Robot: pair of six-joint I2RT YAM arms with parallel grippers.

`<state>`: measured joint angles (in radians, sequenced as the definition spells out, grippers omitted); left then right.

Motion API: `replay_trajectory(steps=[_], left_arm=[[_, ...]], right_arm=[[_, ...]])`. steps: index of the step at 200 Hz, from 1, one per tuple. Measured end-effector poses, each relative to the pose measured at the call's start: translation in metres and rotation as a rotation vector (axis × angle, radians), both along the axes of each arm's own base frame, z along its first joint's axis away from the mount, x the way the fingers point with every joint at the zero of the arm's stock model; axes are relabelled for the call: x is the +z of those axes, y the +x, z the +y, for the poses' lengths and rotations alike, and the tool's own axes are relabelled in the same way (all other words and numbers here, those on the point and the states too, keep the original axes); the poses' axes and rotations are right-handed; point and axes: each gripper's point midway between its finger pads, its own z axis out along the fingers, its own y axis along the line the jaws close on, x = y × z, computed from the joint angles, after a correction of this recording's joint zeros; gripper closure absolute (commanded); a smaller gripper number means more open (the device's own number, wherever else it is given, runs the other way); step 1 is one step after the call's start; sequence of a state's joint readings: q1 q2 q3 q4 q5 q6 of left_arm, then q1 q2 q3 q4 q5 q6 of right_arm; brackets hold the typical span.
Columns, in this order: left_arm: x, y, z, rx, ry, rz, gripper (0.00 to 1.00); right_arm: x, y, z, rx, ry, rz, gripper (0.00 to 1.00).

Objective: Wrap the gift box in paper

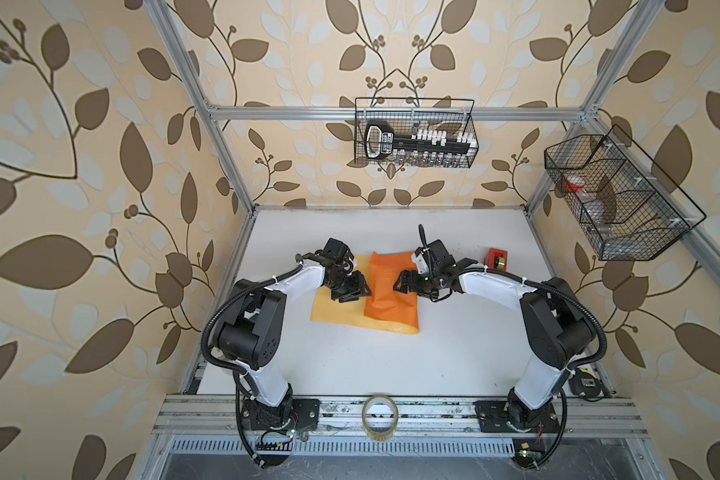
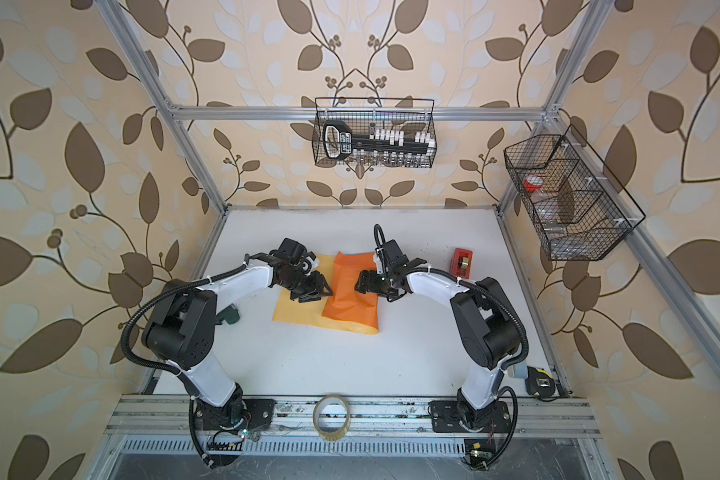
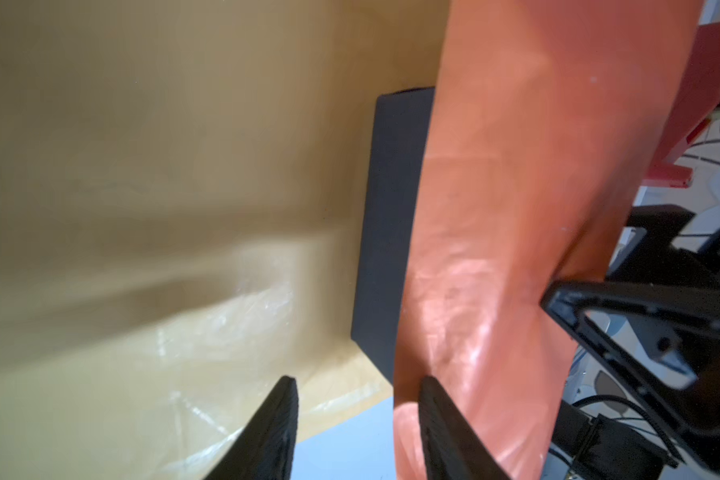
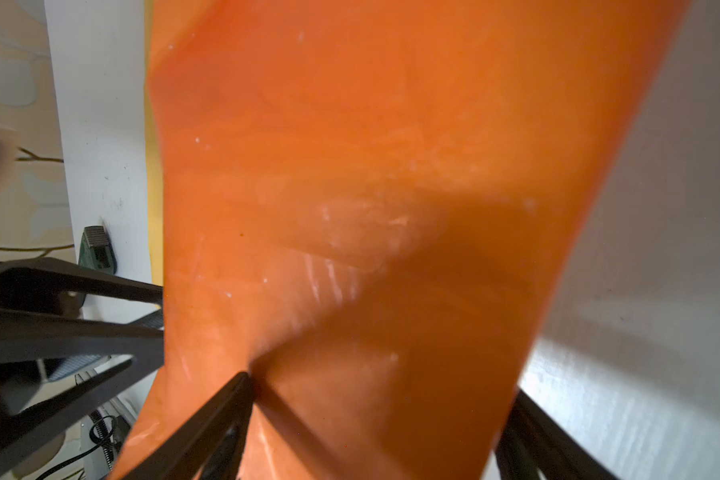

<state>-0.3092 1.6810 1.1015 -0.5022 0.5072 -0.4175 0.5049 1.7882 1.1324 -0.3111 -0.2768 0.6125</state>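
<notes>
Tabletop (image 1: 350,365): white and flat. It carries the paper at its far middle, between the two arms.

Paper (image 1: 391,291): a large thin sheet, yellow-tan on the face lying up and bright glossy orange on the other. The left part lies flat with the tan side up. The right part is folded over as a creased orange flap that runs from far to near, slightly tilted, in both top views (image 2: 352,291). In the left wrist view the tan face (image 3: 142,124) carries a shiny, crinkled clear patch. In the right wrist view the orange flap (image 4: 350,166) fills most of the frame, scuffed with pale marks.

Gift box (image 3: 391,228): matte dark slate-blue. It sits on the tan face with the orange flap draped over most of it. Only a narrow strip and one corner show past the flap's edge, in the left wrist view. In both top views the flap hides it.

Right hand (image 1: 400,284): over the orange flap from the right, jaws spread wide. One fingertip (image 4: 242,382) dents the flap into a crease. Nothing is clamped.

Left hand (image 1: 360,291): low over the tan face, just beside the flap's left edge. Its jaws are partly apart with nothing pinched between them, and one finger (image 3: 441,428) lies against the orange edge.

Tape roll (image 1: 381,433): clear, lying flat on the front rail, well apart from the paper.

Tape dispenser (image 1: 497,258): small and red, to the right of the right hand.
</notes>
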Motion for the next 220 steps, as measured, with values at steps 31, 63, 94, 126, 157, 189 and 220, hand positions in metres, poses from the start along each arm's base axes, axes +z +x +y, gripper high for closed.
replay_trajectory(steps=[31, 63, 94, 126, 157, 189, 220], left_arm=[[0.034, 0.023, 0.046, 0.092, 0.049, -0.136, 0.35], [0.027, 0.044, 0.109, 0.221, 0.195, -0.18, 0.26], [-0.008, 0.051, 0.132, 0.232, 0.265, -0.1, 0.22], [-0.046, 0.066, 0.137, 0.188, 0.329, -0.003, 0.21], [-0.052, 0.074, 0.137, 0.166, 0.341, 0.01, 0.24], [-0.051, 0.065, 0.122, 0.132, 0.258, 0.042, 0.33], [-0.047, 0.057, 0.105, 0.108, 0.145, 0.066, 0.38]], right_arm=[[0.0, 0.001, 0.001, 0.001, 0.005, -0.01, 0.14], [-0.001, 0.001, 0.001, 0.005, 0.005, -0.014, 0.14], [-0.001, 0.001, 0.001, 0.006, 0.006, -0.015, 0.15], [-0.001, 0.001, 0.0, 0.009, 0.006, -0.016, 0.14], [-0.001, 0.002, 0.0, 0.011, 0.014, -0.017, 0.15], [-0.002, 0.002, 0.0, 0.013, 0.022, -0.021, 0.15], [-0.002, 0.001, 0.0, 0.013, 0.025, -0.026, 0.15]])
